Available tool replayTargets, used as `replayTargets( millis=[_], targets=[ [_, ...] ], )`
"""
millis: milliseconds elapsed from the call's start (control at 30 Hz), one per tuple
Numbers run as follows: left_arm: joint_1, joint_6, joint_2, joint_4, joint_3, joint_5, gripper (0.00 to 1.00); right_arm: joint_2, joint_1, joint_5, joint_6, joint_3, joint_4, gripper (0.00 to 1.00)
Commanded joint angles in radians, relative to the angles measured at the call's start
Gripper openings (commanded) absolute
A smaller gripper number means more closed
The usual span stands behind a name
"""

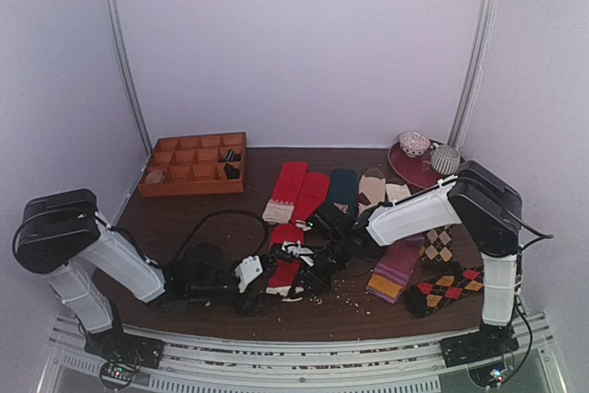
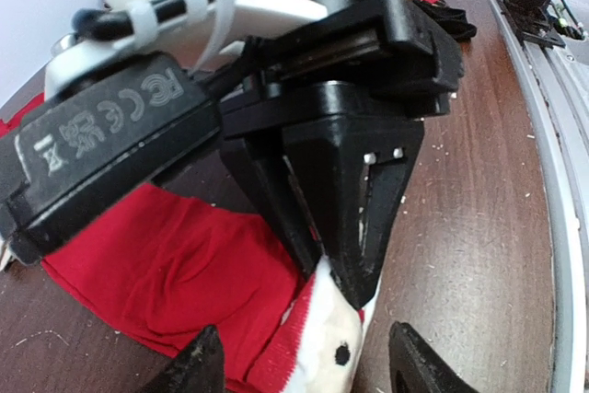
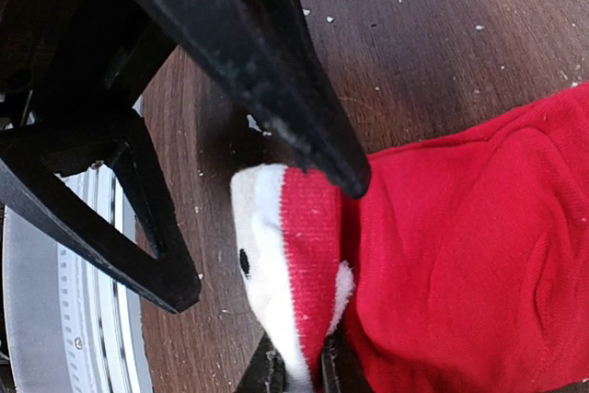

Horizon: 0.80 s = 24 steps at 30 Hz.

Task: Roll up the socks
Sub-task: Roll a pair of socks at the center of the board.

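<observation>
The socks (image 1: 284, 235) are a bright red pair lying on the brown table between the two arms, with the cream, red-striped band (image 2: 333, 342) at the near end. My right gripper (image 3: 302, 375) is shut on that band (image 3: 287, 255) and holds it pinched up off the table; its black fingers (image 2: 363, 227) fill the left wrist view. My left gripper (image 2: 308, 356) is open, with one fingertip on each side of the band and a gap on both sides. In the top view the two grippers (image 1: 276, 283) (image 1: 300, 267) meet over the band.
A wooden compartment tray (image 1: 193, 165) stands back left. Two separate red socks (image 1: 296, 192), a dark teal sock (image 1: 342, 189) and beige socks (image 1: 373, 186) lie behind. A purple sock (image 1: 396, 269), argyle socks (image 1: 446, 287) and a maroon plate (image 1: 409, 170) are on the right. A metal rail (image 2: 552, 135) runs along the near edge.
</observation>
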Motion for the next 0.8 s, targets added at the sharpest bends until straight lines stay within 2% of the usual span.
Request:
replayTargets(
  millis=[0, 67, 333, 500, 600, 667, 767],
  targets=[
    [0.005, 0.001, 0.034, 0.054, 0.011, 0.067, 0.62, 0.091, 0.004, 0.101, 0.008, -0.067, -0.223, 0.11],
    [0.006, -0.005, 0.057, 0.053, 0.011, 0.065, 0.62, 0.091, 0.001, 0.104, 0.01, -0.07, -0.222, 0.11],
    [0.005, -0.029, 0.094, 0.066, 0.01, 0.071, 0.52, 0.093, -0.002, 0.107, 0.017, -0.074, -0.217, 0.11],
    [0.005, -0.033, 0.079, 0.068, 0.007, 0.073, 0.5, 0.1, -0.003, 0.111, 0.019, -0.071, -0.222, 0.11],
    [0.005, -0.035, 0.075, 0.07, 0.006, 0.076, 0.39, 0.102, -0.005, 0.112, 0.021, -0.072, -0.221, 0.11],
    [0.005, -0.038, 0.082, 0.062, 0.012, 0.08, 0.24, 0.103, -0.004, 0.11, 0.021, -0.073, -0.219, 0.11],
    [0.005, -0.055, 0.098, 0.065, 0.013, 0.078, 0.18, 0.104, -0.004, 0.104, 0.021, -0.075, -0.218, 0.11]
  ],
)
